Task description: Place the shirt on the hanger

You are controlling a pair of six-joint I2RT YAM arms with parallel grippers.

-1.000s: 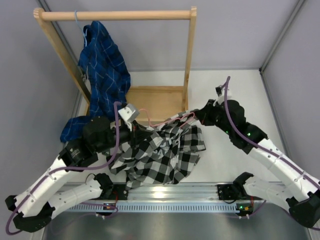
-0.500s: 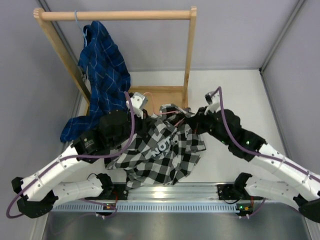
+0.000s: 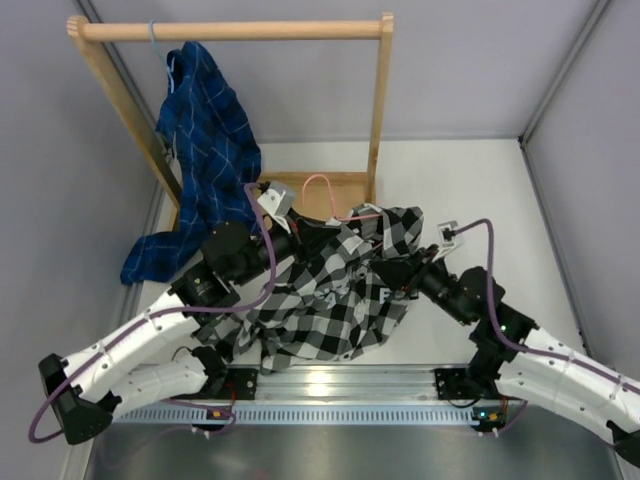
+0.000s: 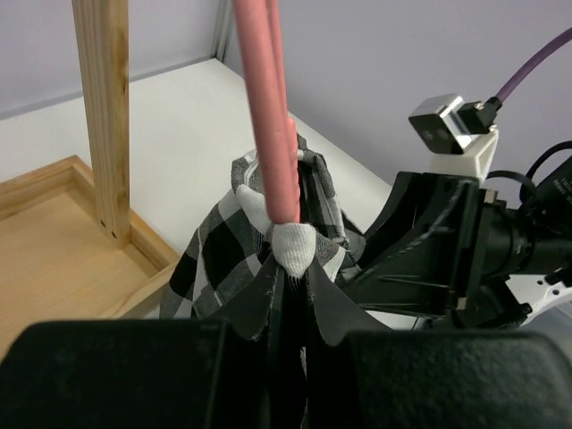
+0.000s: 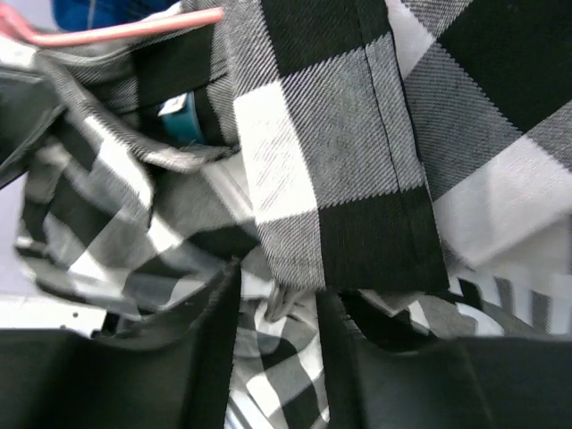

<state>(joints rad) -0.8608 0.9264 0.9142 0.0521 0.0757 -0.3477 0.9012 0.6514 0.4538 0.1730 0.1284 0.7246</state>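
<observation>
The black-and-white check shirt point(image 3: 340, 295) hangs bunched between both arms at the table's middle. The pink wire hanger point(image 3: 355, 214) pokes out of the shirt's top, its hook toward the wooden rack base. My left gripper point(image 3: 292, 238) is shut on the hanger point(image 4: 268, 116) at a white wrapped spot, with shirt fabric point(image 4: 210, 259) draped just beyond the fingertips point(image 4: 292, 268). My right gripper point(image 3: 395, 275) is buried in the shirt's right side. In the right wrist view its fingers point(image 5: 277, 299) are open at a fold of the shirt point(image 5: 340, 143), and the hanger wire point(image 5: 116, 34) shows at the top left.
A wooden clothes rack point(image 3: 230, 30) stands at the back left, its post point(image 4: 103, 116) and base tray point(image 3: 300, 195) close behind the hanger. A blue plaid shirt point(image 3: 205, 140) hangs on the rack. A metal rail point(image 3: 330, 385) runs along the near edge.
The right arm has swung from the back right down toward the near side, into the shirt. The left gripper has risen with the hanger, and the shirt now drapes higher over the hanger.
</observation>
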